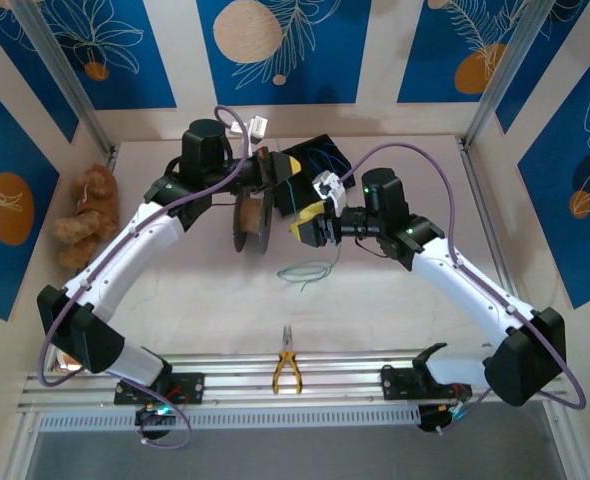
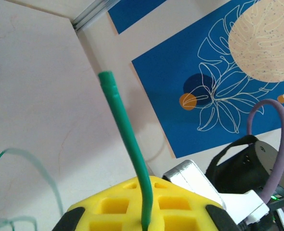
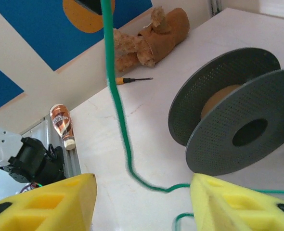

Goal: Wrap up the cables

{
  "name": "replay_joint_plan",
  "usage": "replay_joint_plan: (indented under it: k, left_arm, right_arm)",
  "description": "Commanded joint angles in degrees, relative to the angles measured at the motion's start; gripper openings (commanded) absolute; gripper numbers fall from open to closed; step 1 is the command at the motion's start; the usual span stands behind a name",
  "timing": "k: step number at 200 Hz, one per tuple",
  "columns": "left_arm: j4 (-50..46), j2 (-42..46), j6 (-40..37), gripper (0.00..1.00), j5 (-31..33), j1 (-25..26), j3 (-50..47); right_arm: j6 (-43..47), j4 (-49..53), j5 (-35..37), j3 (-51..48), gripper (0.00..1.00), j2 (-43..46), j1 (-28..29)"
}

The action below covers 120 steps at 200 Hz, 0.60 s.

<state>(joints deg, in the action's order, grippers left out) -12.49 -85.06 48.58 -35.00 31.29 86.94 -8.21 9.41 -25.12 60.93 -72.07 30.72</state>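
White tabletop (image 1: 395,330) is walled by blue leaf-printed panels, and a grey perforated spool (image 3: 233,115) is stood on edge near its middle, at 9 o'clock of the right gripper (image 3: 142,202) in the top view.

The green cable (image 3: 117,96) is pinched by the left gripper (image 2: 144,216). Its yellow fingers (image 2: 113,207) are pressed together on the cable, and a length stands out past them to a blunt free end. In the right wrist view a green run drops from 12 o'clock and passes between the right fingers (image 3: 45,204). These are spread, one on each side, with nothing clamped. The run then bends away toward 4 o'clock. Loose curls (image 1: 308,270) are left on the table at 6 o'clock of the right gripper.

The step in hand is judged to be the taking of the strand for winding, since no turns are seen on the spool's tan hub. The right fingers should be closed lightly on the run, squarely and close to the pads' middle. The strand should then be led toward the hub at 2 o'clock, with the left pinch kept firm so that tension is not lost. Slack should be fed from the curls without snagging.

The cable is seen as thin, round and bright green, smooth-skinned and springy enough to keep its bends. Its far strands are paler and finer.
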Motion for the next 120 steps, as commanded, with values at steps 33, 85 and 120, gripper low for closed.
replay_joint_plan:
  k: [33, 85, 120]
  left_arm:
    - [4.9, 0.6, 2.2, 0.00, -3.1, 0.6, -0.7]
    - [0.5, 1.5, -0.4, 0.09, 1.9, 0.5, -0.3]
    - [-12.8, 4.1, -7.6, 1.00, 16.6, 0.3, 2.1]
  right_arm:
    - [-1.6, -5.1, -0.5, 1.0, 0.40, -3.8, 0.5]
    - [-1.0, -5.8, 0.6, 0.5, 0.00, -3.3, 0.9]
    - [2.6, 1.8, 9.7, 2.9, 0.00, -3.0, 3.8]
